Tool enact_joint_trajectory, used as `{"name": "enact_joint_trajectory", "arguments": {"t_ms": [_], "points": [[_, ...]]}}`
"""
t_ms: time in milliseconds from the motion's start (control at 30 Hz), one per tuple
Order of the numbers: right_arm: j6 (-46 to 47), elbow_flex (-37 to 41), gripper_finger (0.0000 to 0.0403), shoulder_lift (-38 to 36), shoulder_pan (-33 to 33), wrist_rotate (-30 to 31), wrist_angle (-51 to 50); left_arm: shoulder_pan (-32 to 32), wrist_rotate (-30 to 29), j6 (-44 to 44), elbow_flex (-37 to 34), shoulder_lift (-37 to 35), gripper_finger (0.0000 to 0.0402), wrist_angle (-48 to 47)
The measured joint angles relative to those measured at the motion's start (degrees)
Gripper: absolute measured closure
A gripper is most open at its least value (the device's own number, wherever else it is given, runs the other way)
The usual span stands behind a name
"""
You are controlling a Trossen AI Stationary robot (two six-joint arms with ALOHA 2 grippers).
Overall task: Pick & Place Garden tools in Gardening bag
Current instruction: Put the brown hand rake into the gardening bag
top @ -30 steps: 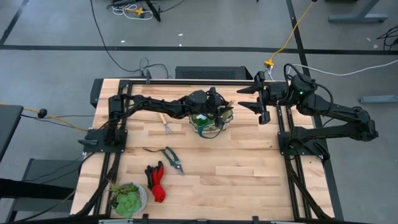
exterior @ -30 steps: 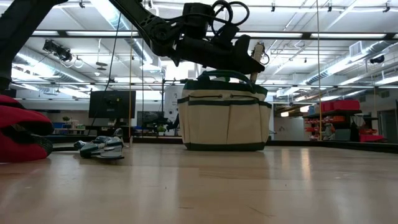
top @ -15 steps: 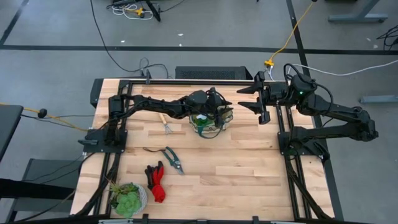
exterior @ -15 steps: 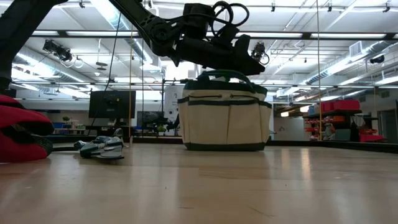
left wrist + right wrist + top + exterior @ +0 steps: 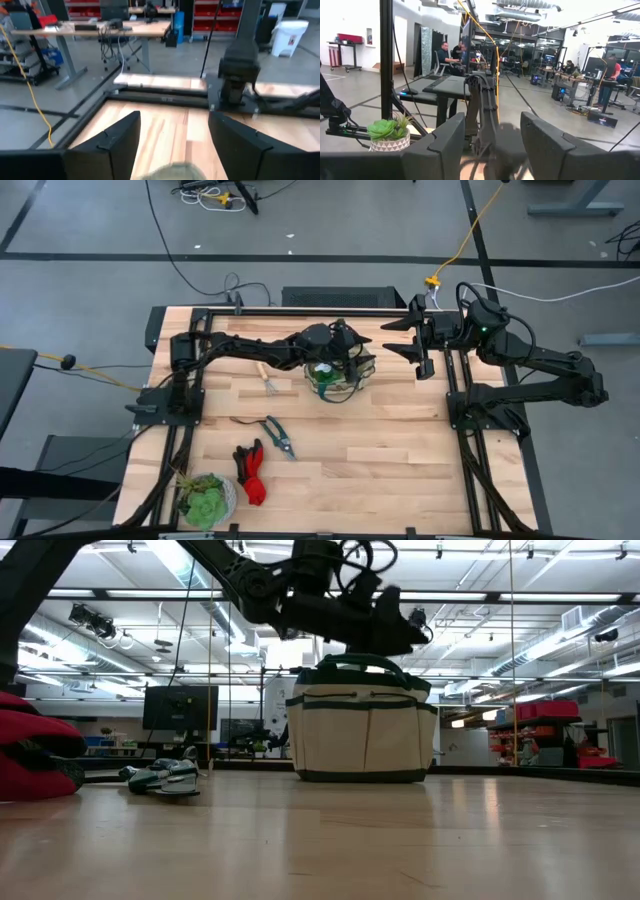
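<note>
Hovering our left pincer (image 5: 352,360) spread and empty over the gardening bag (image 5: 338,377) mid-tabletop, we judge a drop finished; next, reach for the nearby hand fork (image 5: 267,378).

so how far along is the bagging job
Partly done. The gardening bag already shows green inside from above. The left gripper hangs over the bag with jaws open and nothing between them. One hand fork, the pruning shears and the gloves lie on the table. The right gripper waits at the table's edge.
</note>
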State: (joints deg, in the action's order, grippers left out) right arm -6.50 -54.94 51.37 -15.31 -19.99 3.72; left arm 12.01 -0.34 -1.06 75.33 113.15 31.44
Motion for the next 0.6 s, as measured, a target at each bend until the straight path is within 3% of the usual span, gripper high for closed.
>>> {"name": "enact_joint_trajectory", "arguments": {"t_ms": [600], "points": [[0.6, 0.0, 0.0209, 0.0, 0.0, 0.0, -1.9, -2.3, 0.3, -4.6, 0.1, -14.0, 0.0160, -19.8]]}}
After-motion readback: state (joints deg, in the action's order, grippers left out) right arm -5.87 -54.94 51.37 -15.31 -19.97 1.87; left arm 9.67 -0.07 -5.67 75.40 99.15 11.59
